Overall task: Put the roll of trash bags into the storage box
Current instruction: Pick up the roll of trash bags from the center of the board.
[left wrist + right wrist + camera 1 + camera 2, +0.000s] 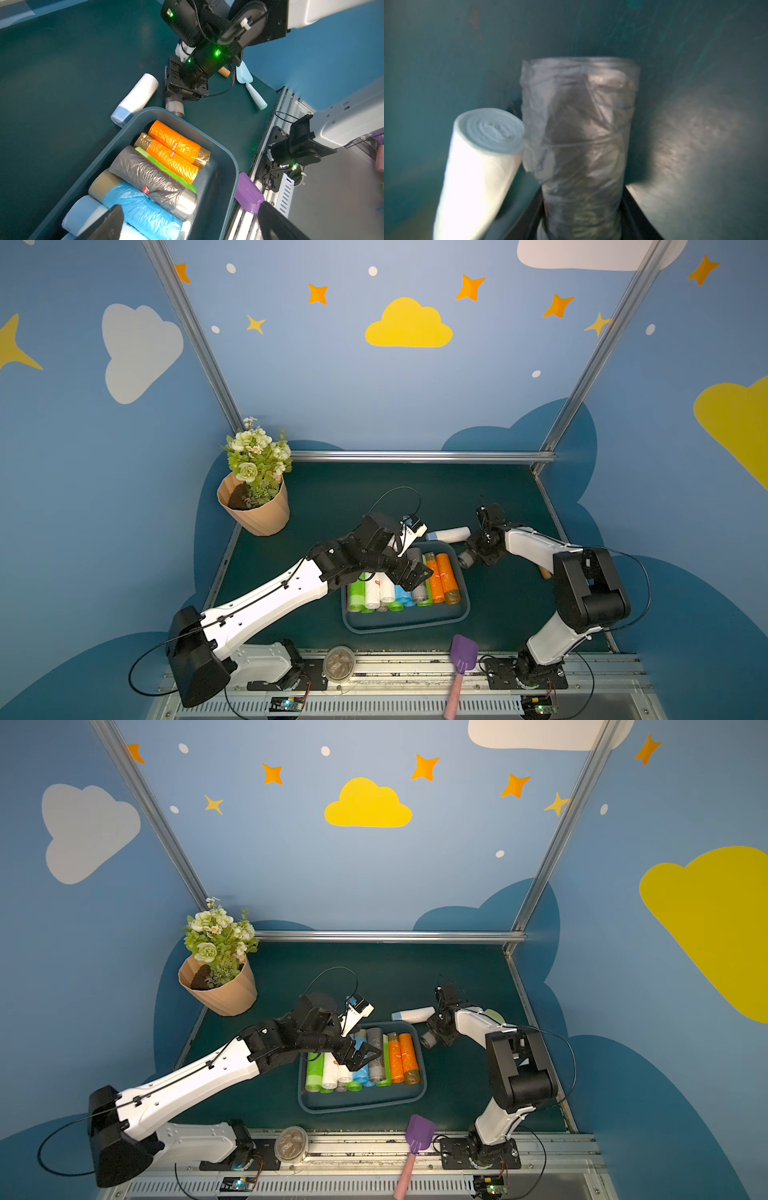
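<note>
Right tool [473,556] is clamping a translucent grey roll [579,124] of trash bags, its dark jaws pressing on both sides of the crinkled, glossy film. The cylinder is sticking out past the fingertips and running roughly parallel to the tabletop [374,497], a matte dark green mat. This roll is sitting outside the storage box [407,627], just off its far right corner. The right wrist view is blurring badly, so whether the roll's free end is touching the mat cannot be told.

A white roll [449,534] with a pale blue band at one end is lying on its side on the tabletop just beyond the box's far rim, close beside the gripped roll.

The storage box, a shallow dark blue-teal plastic tray with rounded corners and a rolled rim, is holding a row of rolls lying side by side: two orange rolls [174,149] with tan ends, a thin green roll [166,168], a dark grey roll [151,176] with wrinkled film and a shiny end, and a blue roll [143,212].

Left tool [417,578] is hovering over those rolls with its jaws spread wide, gripping nothing.
</note>
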You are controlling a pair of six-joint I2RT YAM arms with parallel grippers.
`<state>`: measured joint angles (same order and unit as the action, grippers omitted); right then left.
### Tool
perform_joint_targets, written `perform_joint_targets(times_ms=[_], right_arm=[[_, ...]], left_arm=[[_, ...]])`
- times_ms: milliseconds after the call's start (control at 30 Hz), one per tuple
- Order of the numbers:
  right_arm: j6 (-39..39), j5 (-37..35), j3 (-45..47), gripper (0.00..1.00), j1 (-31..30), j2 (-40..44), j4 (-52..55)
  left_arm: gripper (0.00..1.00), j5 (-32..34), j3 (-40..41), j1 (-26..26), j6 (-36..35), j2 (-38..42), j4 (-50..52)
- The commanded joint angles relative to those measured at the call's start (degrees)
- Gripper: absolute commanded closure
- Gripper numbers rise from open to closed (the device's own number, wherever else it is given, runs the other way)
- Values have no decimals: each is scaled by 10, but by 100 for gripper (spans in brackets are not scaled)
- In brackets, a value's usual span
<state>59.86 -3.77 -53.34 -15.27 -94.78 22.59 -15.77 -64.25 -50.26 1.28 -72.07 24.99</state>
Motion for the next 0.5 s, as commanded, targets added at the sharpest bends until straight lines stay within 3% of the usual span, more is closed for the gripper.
perform_joint_targets(times_ms=[0, 267, 467], right_arm=[[-65, -15, 14, 62, 5, 40, 37], [-183, 30, 48, 70, 5, 93, 43], [-264, 13, 67, 72, -2, 154, 87]], left_arm=[[0, 11, 4, 0, -6, 13, 8], [0, 29, -9, 14, -44, 16, 52], [0, 19, -12, 27, -59, 9, 63]])
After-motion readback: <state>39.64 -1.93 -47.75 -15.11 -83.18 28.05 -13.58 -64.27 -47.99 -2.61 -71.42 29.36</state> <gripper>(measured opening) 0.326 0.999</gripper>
